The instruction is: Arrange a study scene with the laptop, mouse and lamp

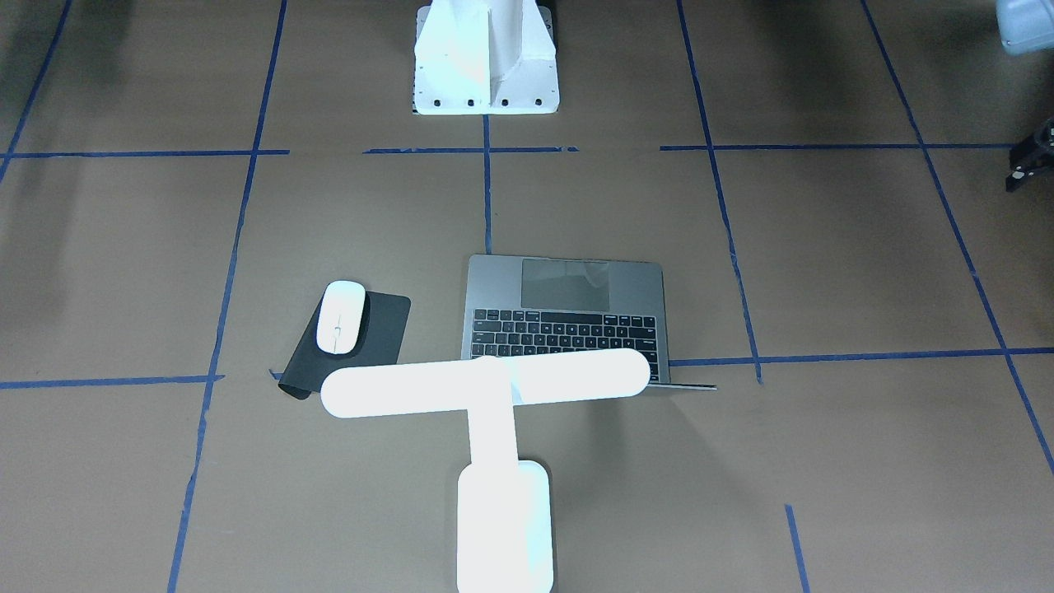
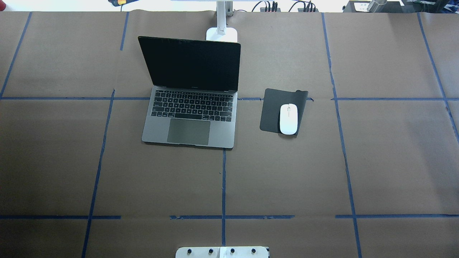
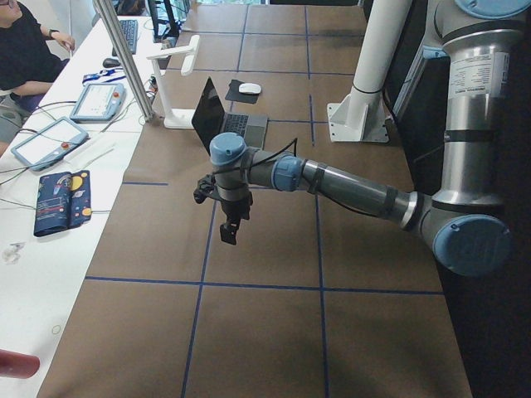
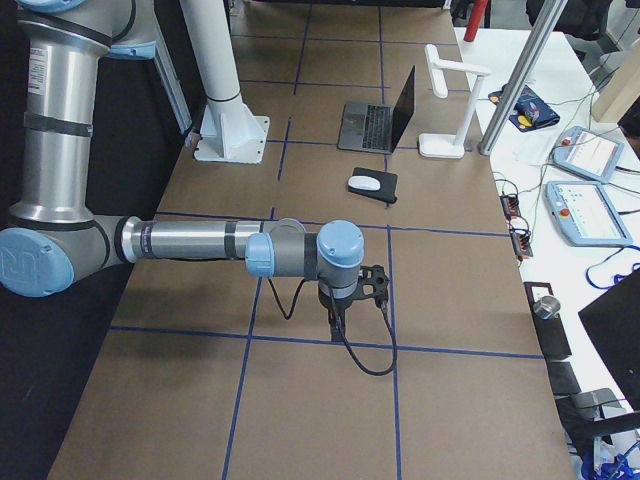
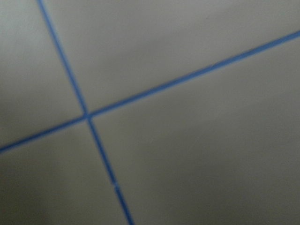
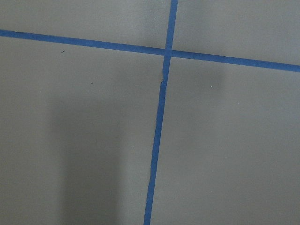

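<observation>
A: Layout?
B: Laptop (image 2: 188,118) open mid-table. Lamp (image 1: 486,387) base behind its screen. Mouse (image 2: 288,119) on black mat (image 2: 271,107), just beside the laptop.
A: Jaws?
B: Left gripper (image 3: 230,224) and right gripper (image 4: 340,320) hang over the table (image 2: 358,161), well apart from everything. Can't tell jaw state.

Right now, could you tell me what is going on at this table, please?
Nothing is being handled. The laptop stands open on the table, the mouse rests on a black mat beside it, and the lamp stands unlit behind the laptop's screen. Both arms are away from them: the left pincer and the right pincer each hang above the table near opposite ends. Whether they are open or shut cannot be told.
</observation>
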You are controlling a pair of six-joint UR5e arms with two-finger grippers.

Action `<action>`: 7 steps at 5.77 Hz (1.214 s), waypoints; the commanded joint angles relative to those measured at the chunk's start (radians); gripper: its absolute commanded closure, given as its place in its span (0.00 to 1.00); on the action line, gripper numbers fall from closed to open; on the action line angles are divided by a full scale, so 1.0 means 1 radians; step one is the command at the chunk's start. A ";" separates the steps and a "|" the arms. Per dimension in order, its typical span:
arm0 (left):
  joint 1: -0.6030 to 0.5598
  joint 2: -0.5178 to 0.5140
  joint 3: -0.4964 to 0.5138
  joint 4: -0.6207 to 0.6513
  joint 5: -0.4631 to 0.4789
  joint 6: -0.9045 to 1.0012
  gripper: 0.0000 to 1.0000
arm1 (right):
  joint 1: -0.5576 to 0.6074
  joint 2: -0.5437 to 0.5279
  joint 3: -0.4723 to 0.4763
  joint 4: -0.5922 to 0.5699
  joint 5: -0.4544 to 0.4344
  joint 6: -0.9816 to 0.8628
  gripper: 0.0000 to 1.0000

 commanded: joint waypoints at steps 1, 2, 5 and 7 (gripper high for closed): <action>-0.077 0.046 0.045 0.005 -0.016 -0.005 0.00 | 0.000 0.000 -0.002 0.029 0.002 -0.005 0.00; -0.080 0.053 0.052 0.005 -0.022 -0.007 0.00 | 0.000 -0.011 -0.029 0.096 0.002 -0.004 0.00; -0.074 0.050 0.035 0.002 -0.017 -0.002 0.00 | 0.000 -0.009 -0.051 0.115 0.003 0.002 0.00; -0.073 0.050 0.035 0.002 -0.019 -0.002 0.00 | 0.000 -0.011 -0.051 0.115 0.005 0.002 0.00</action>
